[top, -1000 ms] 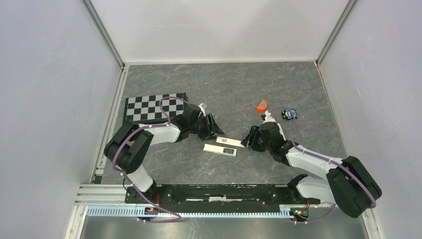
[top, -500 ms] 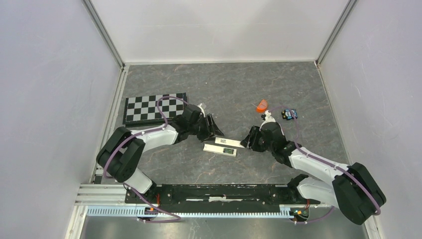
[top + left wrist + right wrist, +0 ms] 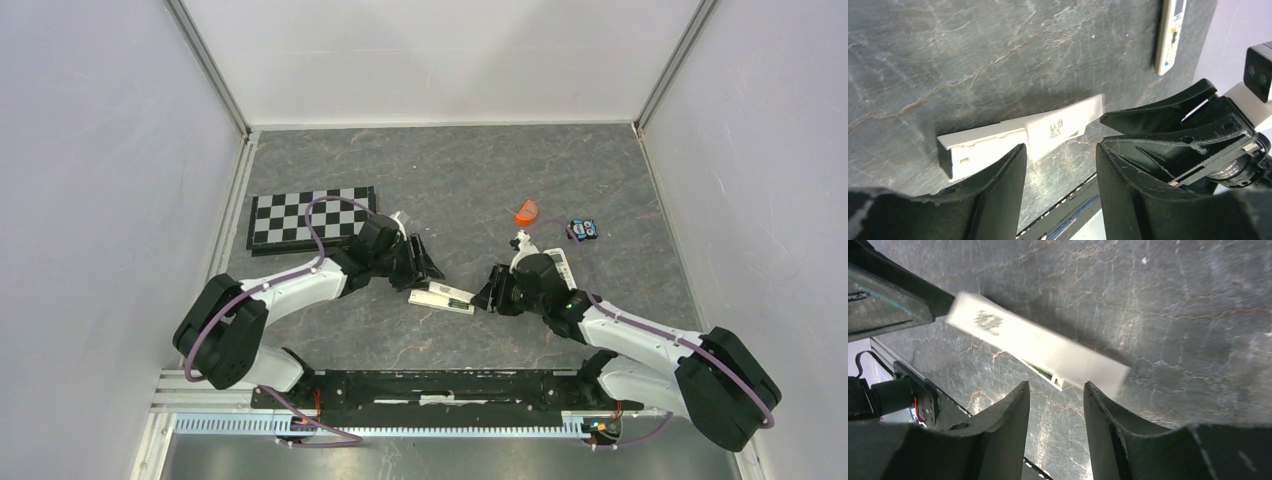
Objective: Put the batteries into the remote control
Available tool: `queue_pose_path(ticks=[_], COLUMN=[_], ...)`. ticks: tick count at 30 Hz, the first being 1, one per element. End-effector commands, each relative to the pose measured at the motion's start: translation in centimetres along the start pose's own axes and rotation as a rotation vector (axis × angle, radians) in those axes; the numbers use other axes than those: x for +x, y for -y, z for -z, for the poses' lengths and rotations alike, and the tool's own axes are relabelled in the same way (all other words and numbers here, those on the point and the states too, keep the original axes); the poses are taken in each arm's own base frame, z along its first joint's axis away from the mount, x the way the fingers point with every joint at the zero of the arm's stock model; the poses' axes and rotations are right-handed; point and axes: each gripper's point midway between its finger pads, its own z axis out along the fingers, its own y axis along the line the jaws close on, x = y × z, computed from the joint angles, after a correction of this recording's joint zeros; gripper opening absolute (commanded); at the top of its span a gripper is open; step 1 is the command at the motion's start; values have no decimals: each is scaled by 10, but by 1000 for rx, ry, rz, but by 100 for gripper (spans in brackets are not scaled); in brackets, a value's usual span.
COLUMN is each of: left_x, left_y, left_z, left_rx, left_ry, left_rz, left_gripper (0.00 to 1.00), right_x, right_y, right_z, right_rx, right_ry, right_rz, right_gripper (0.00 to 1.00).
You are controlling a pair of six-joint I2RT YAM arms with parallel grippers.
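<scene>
The remote control (image 3: 441,297) lies flat on the dark stone table between my two grippers, as a white slim body with a white slab raised above it. In the left wrist view the remote control (image 3: 1023,134) lies just beyond my fingertips. In the right wrist view it (image 3: 1038,347) is blurred, with a thin green edge on its underside. My left gripper (image 3: 428,268) (image 3: 1060,147) is open and empty at its far left end. My right gripper (image 3: 486,296) (image 3: 1055,386) is open and empty at its right end. I cannot make out separate batteries.
A second white handset with buttons (image 3: 1169,35) lies by my right arm (image 3: 555,262). A checkerboard (image 3: 312,215) lies at the back left. An orange object (image 3: 526,212) and a small blue-black object (image 3: 583,230) lie at the back right. A metal rail (image 3: 400,425) runs along the near edge.
Both grippers have closed in on the remote. The two white pieces, apart a second ago, now overlap, the upper one shifted left and nearer. The second handset has become uncovered.
</scene>
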Motion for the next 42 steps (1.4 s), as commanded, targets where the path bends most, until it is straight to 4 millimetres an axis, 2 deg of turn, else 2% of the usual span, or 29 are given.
queue_pose_path(ticks=[1, 6, 9, 15, 17, 20, 24, 28, 32, 36, 39, 42], left_x=[6, 9, 7, 0, -4, -13, -21, -26, -24, -19, -10, -4], left_y=[-11, -22, -21, -11, -6, -1, -6, -15, -27, -33, -31, -21], left_z=[7, 6, 7, 12, 14, 12, 0, -19, -40, -51, -54, -55], left_rx=[-39, -69, -61, -35, -25, -26, -71, -104, -135, -140, -113, -52], left_ry=[12, 20, 30, 59, 73, 92, 87, 81, 42, 12, -30, -58], left_rz=[-8, -10, -13, -27, -39, -72, -95, -105, -94, -80, -48, -19], left_gripper=[60, 60, 60, 61, 62, 65, 68, 69, 68, 63, 60, 58], right_x=[5, 9, 11, -6, -19, -23, -21, -19, -21, -21, -15, -14], right_y=[-9, -1, 2, -2, 4, 28, 45, 52, 52, 49, 48, 37], right_z=[-5, -10, -11, -3, 0, 5, 4, 0, -5, -10, -12, -16], right_rx=[-22, 17, 27, 55, 104, 234, 289, 297, 286, 265, 250, 186], right_ry=[3, 7, 3, 55, 107, 113, 100, 92, 93, 80, 58, 57], right_rz=[-2, 1, 0, 33, 54, 103, 111, 100, 101, 97, 88, 71], right_gripper=[48, 48, 48, 52, 55, 59, 63, 63, 60, 56, 54, 53])
